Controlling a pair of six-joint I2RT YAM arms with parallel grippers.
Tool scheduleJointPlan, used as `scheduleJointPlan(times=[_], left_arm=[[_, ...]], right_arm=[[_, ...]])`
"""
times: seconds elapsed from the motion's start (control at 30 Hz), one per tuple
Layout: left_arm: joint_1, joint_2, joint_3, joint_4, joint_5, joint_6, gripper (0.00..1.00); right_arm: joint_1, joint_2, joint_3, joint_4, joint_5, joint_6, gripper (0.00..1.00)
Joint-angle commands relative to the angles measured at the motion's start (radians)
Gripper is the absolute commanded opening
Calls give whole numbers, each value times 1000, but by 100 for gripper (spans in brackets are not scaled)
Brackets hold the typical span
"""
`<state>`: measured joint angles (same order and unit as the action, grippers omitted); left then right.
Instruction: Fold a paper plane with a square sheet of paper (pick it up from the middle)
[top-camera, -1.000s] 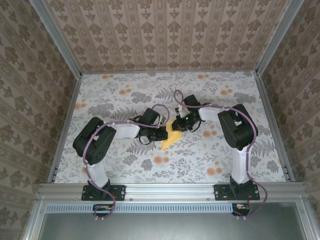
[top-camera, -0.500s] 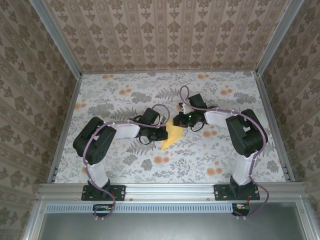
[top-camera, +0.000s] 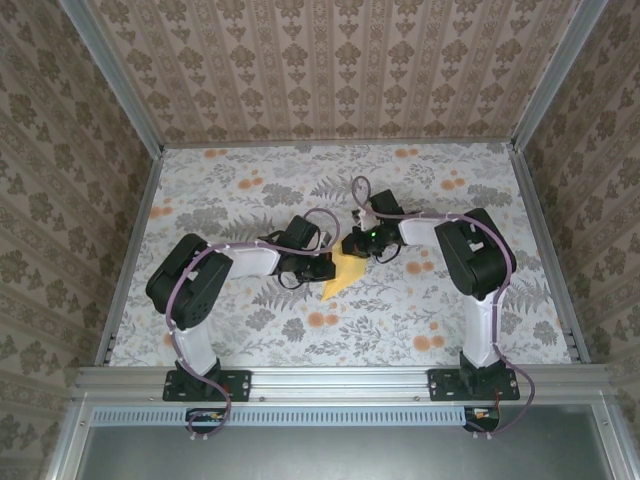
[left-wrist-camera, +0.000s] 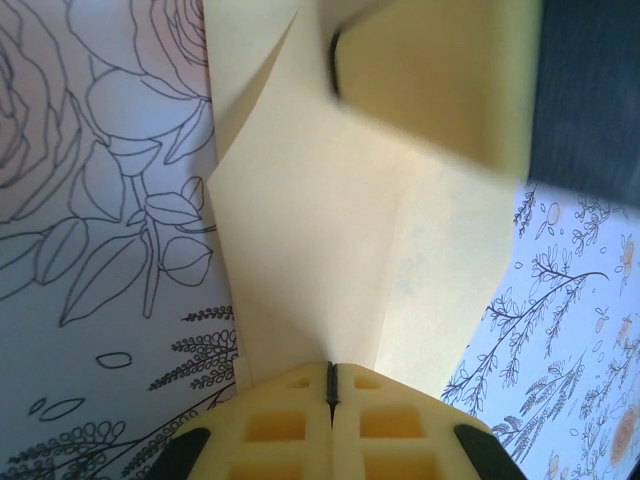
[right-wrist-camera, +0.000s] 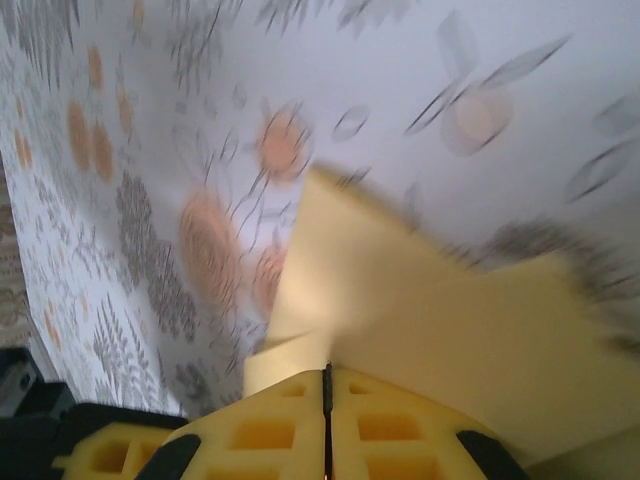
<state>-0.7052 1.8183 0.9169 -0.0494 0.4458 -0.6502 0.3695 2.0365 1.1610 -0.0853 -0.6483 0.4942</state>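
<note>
The pale-yellow sheet of paper, partly folded with straight creases, lies mid-table between the two grippers. My left gripper is shut on the paper's left edge; in the left wrist view the paper runs up from the closed left gripper, with a fold line down its middle. My right gripper is shut on the paper's upper right part. In the right wrist view the paper spreads from the closed right gripper, blurred by motion. A yellow finger of the other gripper touches the paper's far end.
The table wears a floral cloth with small orange flower prints. Patterned walls with metal rails enclose it on three sides. Both arms meet near the table's middle.
The right arm swung outward and back; its gripper has returned onto the paper's upper right part. The left gripper has held still on the paper.
</note>
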Motion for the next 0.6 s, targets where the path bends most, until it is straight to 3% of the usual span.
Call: scheduleJointPlan(times=[0.0,0.13,0.33,0.57], left_arm=[[0,66,-63,-165,-52,33,0],[1,64,-61,-162,-50,34,0],[0,67,-46,-156,-49,34,0],[4,72,-21,-154,-47,59,0]], right_arm=[[-82,51,49,9,75,-10,8],[-130,59,94,-9,85,6,9],[-119,-104,1,33,69,42,9],[-8,-225,-160,109,62,129,10]])
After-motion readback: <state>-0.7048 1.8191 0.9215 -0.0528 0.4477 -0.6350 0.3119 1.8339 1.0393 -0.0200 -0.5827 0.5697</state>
